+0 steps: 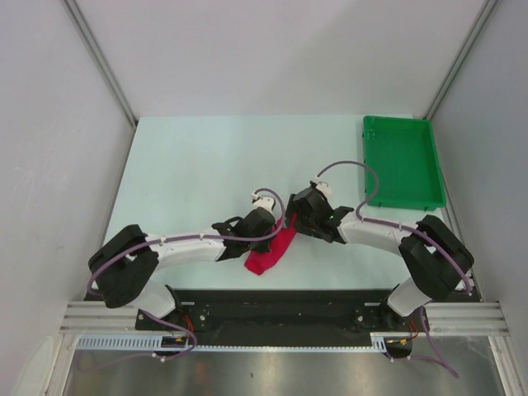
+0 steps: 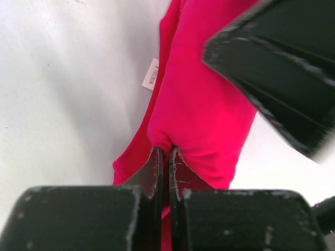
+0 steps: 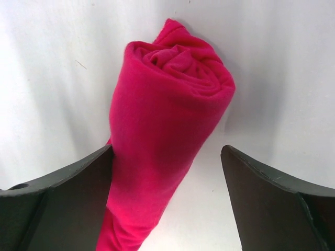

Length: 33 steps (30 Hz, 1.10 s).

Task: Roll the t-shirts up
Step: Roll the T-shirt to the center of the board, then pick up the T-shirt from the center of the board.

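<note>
Top external: pale table (image 1: 206, 165), grey walls (image 1: 272, 49); left fingers (image 2: 156, 175) pinch rolled t-shirt (image 1: 271, 254), right fingers (image 3: 63, 204) spread astride it.

You have one crimson-red soft fabric t-shirt (image 1: 268, 256) bearing one small white label (image 2: 150, 74), one green rectangular plastic tray (image 1: 398, 122), one pale table (image 1: 190, 181), and two black two-finger grippers: one left gripper (image 2: 166, 154), one right gripper (image 3: 166, 152).
</note>
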### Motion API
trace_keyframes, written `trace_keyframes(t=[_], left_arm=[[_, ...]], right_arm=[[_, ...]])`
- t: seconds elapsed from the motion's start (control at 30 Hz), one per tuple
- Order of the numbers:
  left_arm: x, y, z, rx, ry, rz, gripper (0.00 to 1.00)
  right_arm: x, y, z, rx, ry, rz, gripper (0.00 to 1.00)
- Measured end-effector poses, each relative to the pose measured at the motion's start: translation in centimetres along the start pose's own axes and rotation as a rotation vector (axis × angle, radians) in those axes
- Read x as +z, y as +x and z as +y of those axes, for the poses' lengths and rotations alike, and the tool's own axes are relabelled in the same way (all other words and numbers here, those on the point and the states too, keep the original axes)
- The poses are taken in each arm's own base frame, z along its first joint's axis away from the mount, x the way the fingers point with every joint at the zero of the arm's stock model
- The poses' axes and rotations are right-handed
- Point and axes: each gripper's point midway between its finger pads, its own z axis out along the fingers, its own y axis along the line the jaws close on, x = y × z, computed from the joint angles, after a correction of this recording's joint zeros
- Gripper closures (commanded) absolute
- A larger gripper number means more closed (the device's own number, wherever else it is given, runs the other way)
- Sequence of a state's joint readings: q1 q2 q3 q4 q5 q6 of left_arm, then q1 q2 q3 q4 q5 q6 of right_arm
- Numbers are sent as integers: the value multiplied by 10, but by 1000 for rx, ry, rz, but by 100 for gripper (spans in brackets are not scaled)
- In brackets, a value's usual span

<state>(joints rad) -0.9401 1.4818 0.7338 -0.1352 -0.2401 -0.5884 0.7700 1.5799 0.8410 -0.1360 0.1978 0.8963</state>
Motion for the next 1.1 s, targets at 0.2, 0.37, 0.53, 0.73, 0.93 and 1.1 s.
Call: trace_keyframes(t=[0.2, 0.37, 0.53, 0.73, 0.93, 1.1], left_arm=[[4, 0, 2, -13, -25, -1, 100], [5, 0, 2, -20, -28, 0, 100], [5, 0, 3, -21, -29, 1, 100], [5, 0, 3, -21, -30, 1, 100], [6, 0, 3, -22, -29, 1, 100], [6, 0, 2, -28, -29, 1, 100]], right_arm=[[-34, -23, 11, 30, -43, -88, 16], [-45, -19, 12, 70, -70, -104, 18], [-34, 11, 0, 69, -41, -48, 20], [-21, 19, 3, 89, -46, -32, 20], [-25, 24, 12, 105, -58, -47, 19], [-28, 28, 20, 126, -79, -47, 20]])
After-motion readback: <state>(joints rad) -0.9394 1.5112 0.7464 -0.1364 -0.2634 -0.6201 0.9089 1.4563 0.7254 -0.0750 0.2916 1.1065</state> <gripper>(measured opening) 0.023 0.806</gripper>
